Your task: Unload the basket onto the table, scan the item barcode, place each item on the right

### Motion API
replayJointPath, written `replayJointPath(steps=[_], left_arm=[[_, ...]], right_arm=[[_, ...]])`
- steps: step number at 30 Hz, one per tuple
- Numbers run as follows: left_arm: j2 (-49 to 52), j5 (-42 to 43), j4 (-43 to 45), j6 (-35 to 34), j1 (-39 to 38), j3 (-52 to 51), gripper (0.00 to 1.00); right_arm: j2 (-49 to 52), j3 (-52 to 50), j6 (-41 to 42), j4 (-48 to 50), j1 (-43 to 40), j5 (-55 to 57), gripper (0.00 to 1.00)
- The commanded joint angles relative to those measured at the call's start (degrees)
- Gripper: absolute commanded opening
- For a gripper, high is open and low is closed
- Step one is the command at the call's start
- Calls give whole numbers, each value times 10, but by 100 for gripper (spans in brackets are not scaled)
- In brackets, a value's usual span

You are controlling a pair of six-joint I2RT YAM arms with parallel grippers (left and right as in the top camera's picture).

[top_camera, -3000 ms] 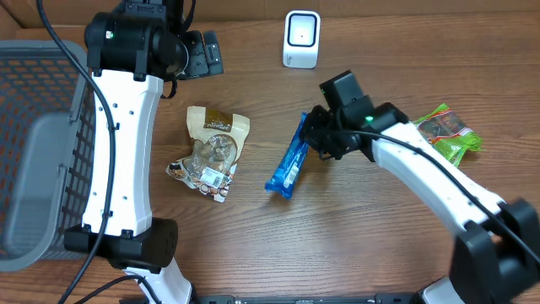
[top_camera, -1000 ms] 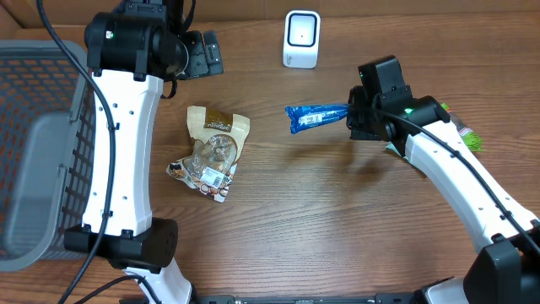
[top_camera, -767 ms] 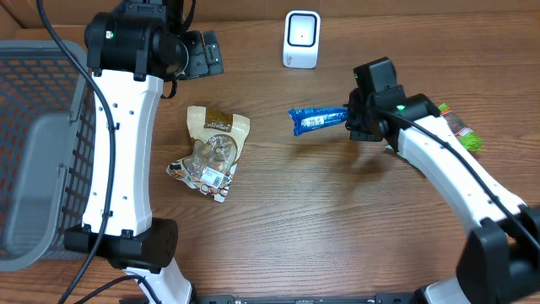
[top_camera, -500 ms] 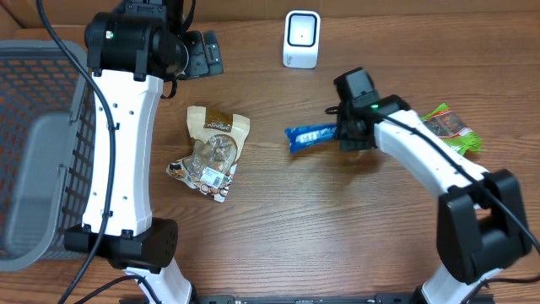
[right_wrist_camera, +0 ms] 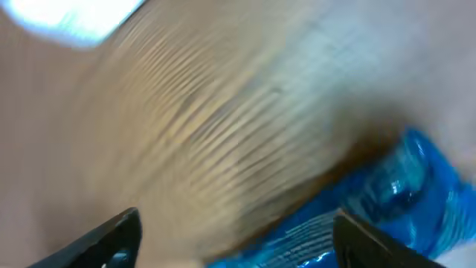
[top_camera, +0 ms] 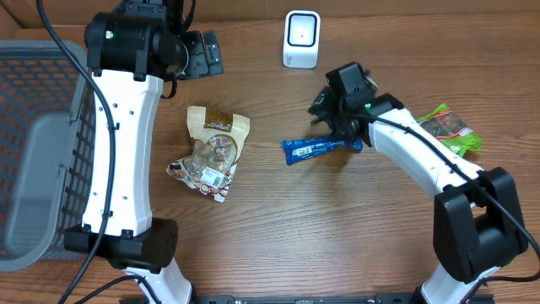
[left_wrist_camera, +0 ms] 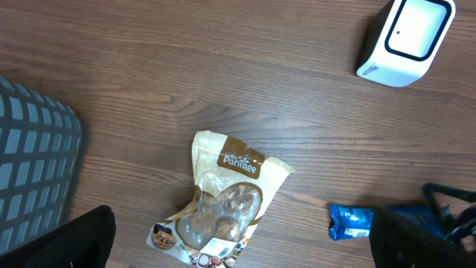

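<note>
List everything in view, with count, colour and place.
scanner: one, white, far side of the table, centre.
blue packet: one, blue, in the air nearer than the scanner.
nut pouch: one, cream and brown, left of the blue packet.
green packet: one, green, right side of the table.
basket: one, grey mesh, left edge.
table: one, brown wood.
left gripper: one, black, open, far left.
right gripper: one, black, open, over the blue packet's right end.
</note>
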Motion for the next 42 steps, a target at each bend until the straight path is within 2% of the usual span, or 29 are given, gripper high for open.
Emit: replayJointPath(steps=[1,4,5,7,10,17,22,26,31,33,42], left_arm=[[1,0,1,-10,-1,-3,100],[1,0,1,-10,-1,-3,100],[1,0,1,-10,-1,-3,100],[1,0,1,-10,-1,-3,100],[1,0,1,-10,-1,-3,100],[1,0,1,-10,-1,-3,100],[1,0,1,-10,-1,-3,100],[1,0,1,-10,-1,-3,100],[1,0,1,-10,-1,-3,100],[1,0,1,-10,-1,-3,100],[1,0,1,-10,-1,-3,100]], right_arm=[[-33,60,-387,-42,-1,-35,90],[-33,85,-547,-109,-3,-35,90],[-33,85,-586,-121,-3,-35,87],[-29,81,-637,-135,-8,-50,79],[-15,76,-699,-145,-23,-136,74],[52,76,-734,-162,-61,-160,70],[99,76,-806,-200,-85,-238,70],[130,76,-816,-210,-87,-242,68],[143,76,-813,-203,-87,-242,45],[143,76,-797,-198,-87,-242,41],[143,74,-621,-189,-86,-330,41]])
